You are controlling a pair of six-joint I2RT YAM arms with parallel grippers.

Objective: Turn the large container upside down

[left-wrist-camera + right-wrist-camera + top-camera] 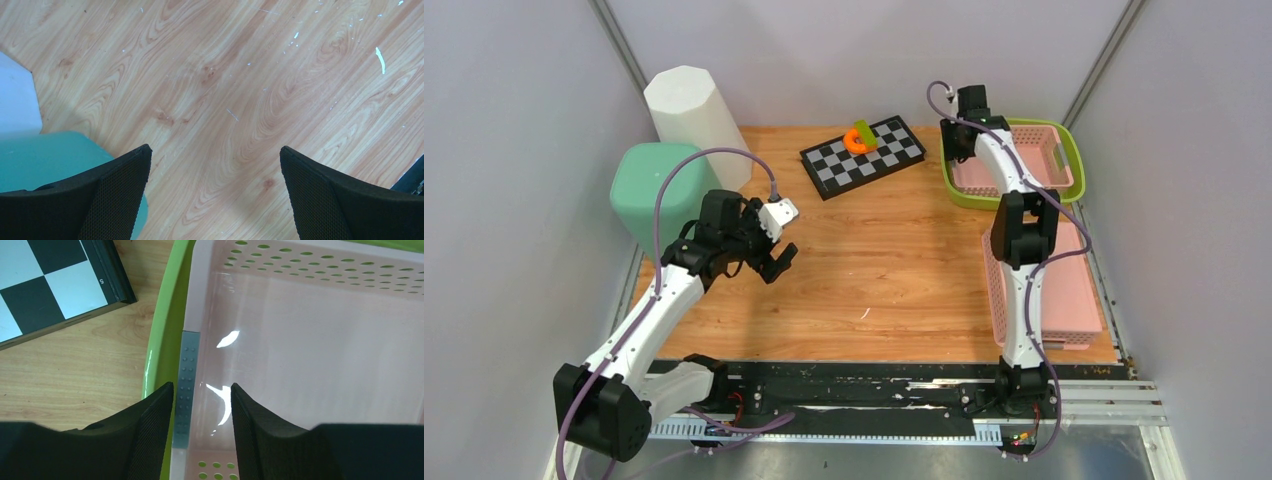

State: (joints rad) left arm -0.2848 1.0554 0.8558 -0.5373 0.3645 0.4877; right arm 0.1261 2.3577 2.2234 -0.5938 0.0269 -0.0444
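The pink basket (1049, 160) looks like the container to flip. It sits nested in a green tub (1079, 160), with its left wall running up between the right gripper's (202, 387) jaws. It is thin perforated plastic, so probably light, slightly flexible and glossy enough to slip. The tub may lift with it.

The best hold seems to be the rim, where a grey textured strip (187, 390) lies just inside the left finger. The jaws stand about half open astride that rim, with a gap showing, and pinch nothing yet.

The left gripper (215, 150) gapes fully open over bare wood and holds nothing.
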